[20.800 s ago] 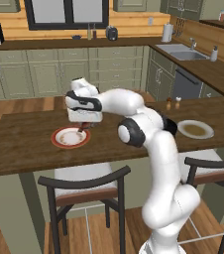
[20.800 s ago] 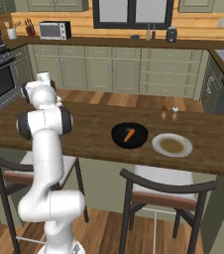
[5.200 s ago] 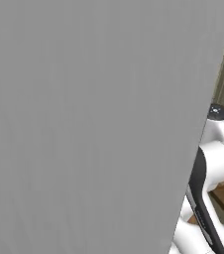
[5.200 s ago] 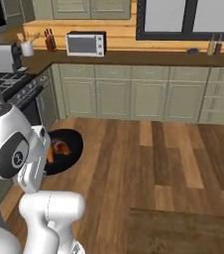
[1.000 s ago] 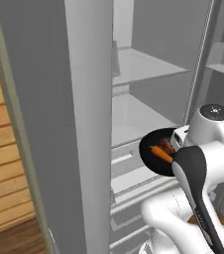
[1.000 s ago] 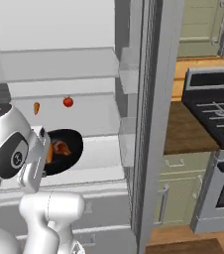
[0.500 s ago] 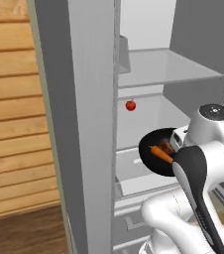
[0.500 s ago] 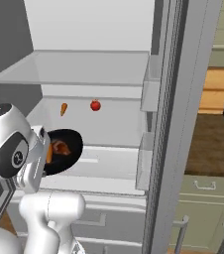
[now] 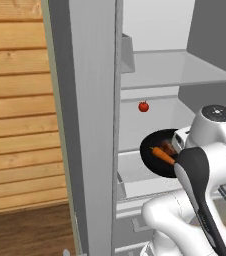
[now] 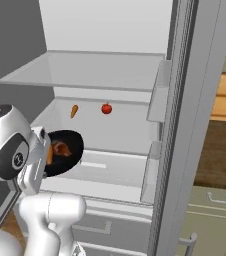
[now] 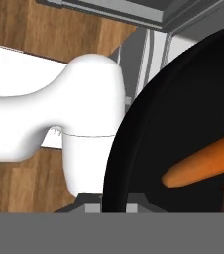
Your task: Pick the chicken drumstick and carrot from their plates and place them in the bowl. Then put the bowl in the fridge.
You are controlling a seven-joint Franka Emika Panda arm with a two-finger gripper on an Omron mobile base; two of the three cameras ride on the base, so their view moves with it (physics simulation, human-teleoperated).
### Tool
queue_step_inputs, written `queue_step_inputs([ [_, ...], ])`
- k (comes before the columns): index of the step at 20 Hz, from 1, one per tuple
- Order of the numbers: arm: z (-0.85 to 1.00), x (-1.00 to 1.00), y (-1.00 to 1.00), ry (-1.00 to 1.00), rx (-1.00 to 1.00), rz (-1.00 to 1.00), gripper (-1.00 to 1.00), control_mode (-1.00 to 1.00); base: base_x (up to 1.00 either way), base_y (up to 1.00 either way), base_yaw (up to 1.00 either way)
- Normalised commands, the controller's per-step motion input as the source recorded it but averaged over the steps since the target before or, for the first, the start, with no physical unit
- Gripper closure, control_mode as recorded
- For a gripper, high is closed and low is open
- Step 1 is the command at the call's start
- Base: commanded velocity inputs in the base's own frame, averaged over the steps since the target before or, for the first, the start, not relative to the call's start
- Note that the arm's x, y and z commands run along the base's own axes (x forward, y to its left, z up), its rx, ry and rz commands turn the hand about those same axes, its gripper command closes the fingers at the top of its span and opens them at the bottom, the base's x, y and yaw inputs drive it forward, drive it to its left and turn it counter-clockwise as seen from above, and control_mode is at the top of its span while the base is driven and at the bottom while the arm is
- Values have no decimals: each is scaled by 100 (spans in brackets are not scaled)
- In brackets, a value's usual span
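1. Tipping risk noted: the round black bowl (image 9: 161,159), pinched at its rim by nearly closed fingers, is carried before the open light-grey fridge (image 10: 115,75).
2. The bright orange tapered carrot (image 11: 205,162) and the reddish-brown drumstick (image 10: 61,148) could be spilled if the bowl strikes the pale shelf (image 10: 110,130).

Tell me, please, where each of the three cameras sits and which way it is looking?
Left base view: behind the arm's left, facing the open fridge; white arm at lower right.
Right base view: behind the arm's right, facing the shelves; arm at lower left.
Hand view: on the hand, close against the bowl rim.
Shared: both base views show the bowl with carrot and chicken drumstick, and a red tomato.
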Motion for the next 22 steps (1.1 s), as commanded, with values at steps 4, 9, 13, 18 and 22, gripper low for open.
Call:
queue_step_inputs([
  [4,0,23,-4,-1,3,0,100,-100,0,-5,0],
  [9,0,89,-17,-9,9,0,100,-100,0,0,0],
  [13,-7,55,-5,-13,12,1,100,-100,0,0,0],
  [18,-26,55,-12,-14,13,0,100,-100,0,0,0],
  [22,-25,85,0,0,24,0,100,-100,0,0,0],
])
